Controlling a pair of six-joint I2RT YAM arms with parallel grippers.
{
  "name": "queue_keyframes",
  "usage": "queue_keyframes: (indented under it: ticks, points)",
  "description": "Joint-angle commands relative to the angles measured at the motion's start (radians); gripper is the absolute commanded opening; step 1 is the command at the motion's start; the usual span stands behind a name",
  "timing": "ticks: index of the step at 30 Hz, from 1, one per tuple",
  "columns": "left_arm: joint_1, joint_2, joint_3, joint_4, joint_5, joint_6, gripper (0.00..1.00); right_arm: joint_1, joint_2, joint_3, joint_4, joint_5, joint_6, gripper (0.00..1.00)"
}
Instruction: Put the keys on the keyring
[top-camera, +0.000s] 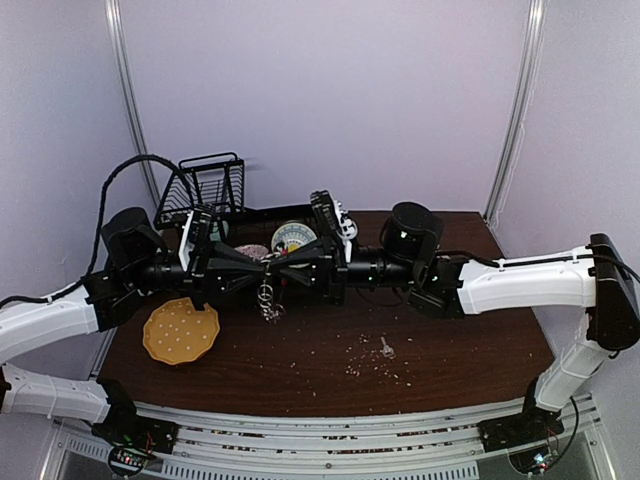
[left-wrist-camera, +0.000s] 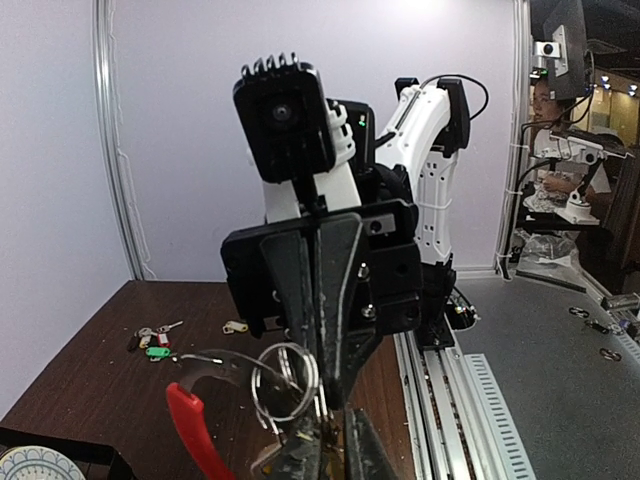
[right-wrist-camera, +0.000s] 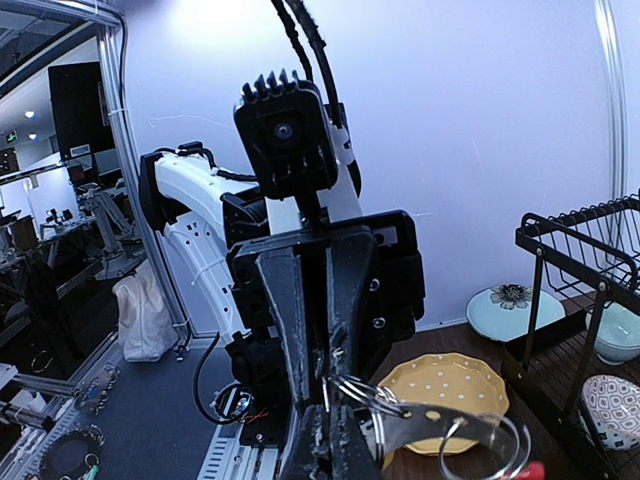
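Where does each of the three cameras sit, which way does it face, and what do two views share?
Top external: above and behind the robot, looking down on the table; left arm and right arm show, left gripper and right gripper tip to tip.
Left wrist: on the left arm, looking past its own fingers at the right arm and loose keys.
Right wrist: on the right arm, looking past its own fingers at the left arm, yellow plate and dish rack.
Shared: both wrist views show the keyring.

Cool, even overhead light, glare on the back wall (right-wrist-camera: 480, 150) (strongest in wrist views), edges bowed, foreground soft.
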Motion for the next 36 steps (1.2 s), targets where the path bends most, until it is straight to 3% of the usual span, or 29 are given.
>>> queue_keyframes:
  ticks: [1, 5, 7, 14, 17, 20, 27, 31, 36]
  points:
    - [-0.006, -0.006, 0.023, -0.031, -0.051, 0.053, 0.11, 0.005, -0.01, 0.035, 0.038, 0.012, -0.007, 0.0]
    - [-0.007, 0.001, 0.024, -0.029, -0.03, 0.049, 0.09, 0.005, -0.014, 0.035, 0.029, 0.011, -0.014, 0.0]
    - [-0.007, 0.006, 0.025, -0.023, -0.024, 0.041, 0.0, 0.004, -0.016, 0.037, 0.021, 0.011, -0.018, 0.0]
    - [-0.01, -0.002, -0.009, 0.077, -0.036, -0.031, 0.0, 0.004, -0.013, 0.037, -0.012, 0.019, -0.035, 0.0]
    - [-0.009, 0.005, -0.023, 0.119, -0.04, -0.067, 0.06, 0.004, -0.01, 0.036, -0.015, 0.028, -0.038, 0.0]
    - [-0.011, 0.017, -0.021, 0.116, -0.03, -0.073, 0.0, 0.005, -0.01, 0.039, -0.016, 0.026, -0.041, 0.0]
    - [-0.011, -0.015, -0.035, 0.135, -0.019, -0.052, 0.0, 0.005, -0.016, 0.048, -0.051, 0.017, -0.052, 0.0]
    - [-0.011, -0.043, -0.043, 0.128, -0.018, -0.023, 0.0, -0.002, -0.053, 0.034, -0.088, 0.0, -0.065, 0.25]
    - [-0.016, -0.045, -0.008, -0.019, -0.042, 0.11, 0.0, -0.011, -0.129, 0.067, -0.295, -0.045, -0.17, 0.37]
